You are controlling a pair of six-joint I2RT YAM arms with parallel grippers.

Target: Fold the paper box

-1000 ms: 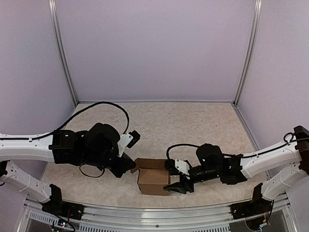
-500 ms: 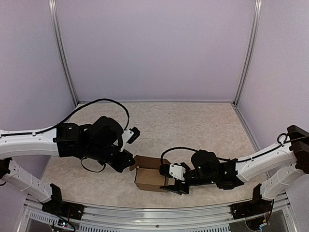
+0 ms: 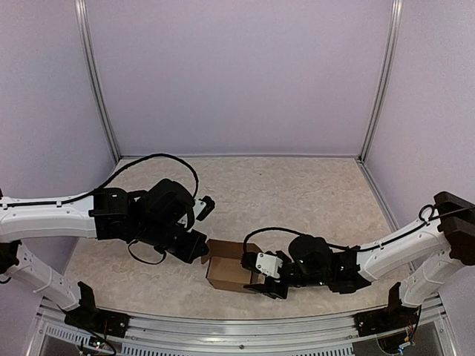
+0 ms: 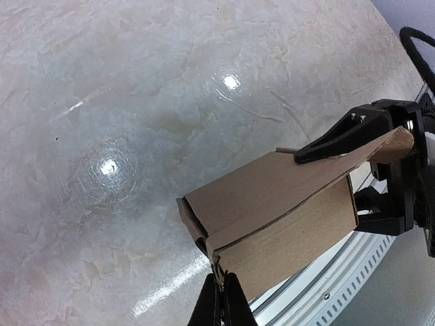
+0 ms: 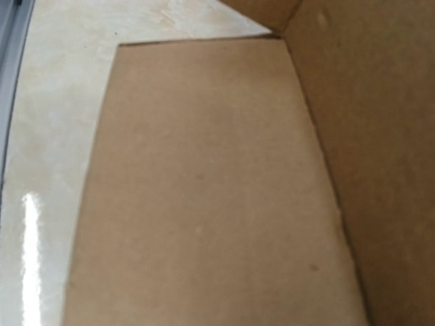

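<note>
Moved since a second ago: my right gripper [image 3: 256, 277] and the paper box [image 3: 226, 273] had shifted together slightly toward my left side, and my left fingertips had stayed almost in place.
Left fingers: my left gripper [image 4: 221, 302] was pressed fully together with nothing visible between the tips, which sat at the box's upper left corner, where an end flap met the wall.
Right fingers: they stood apart about the box's right end, one finger [image 4: 336, 139] lying over the top panel and the other lower at the side. I could not tell whether they pinched the cardboard or only straddled it.
Box: it was part-folded with its walls up, held above the table [image 4: 102, 102] between my two grippers and near the rail [image 4: 323, 292] at the table's near edge. My right wrist view held mostly bare brown panels.
Risk, slide: if my right hold was loose, a push from my closed left tips would probably shove the whole box sideways instead of tucking the flap.
Risk, crease: my narrow tips bearing on one corner could dent or tear it.
Risk, edge: any drift toward me could run the box into the rail.
</note>
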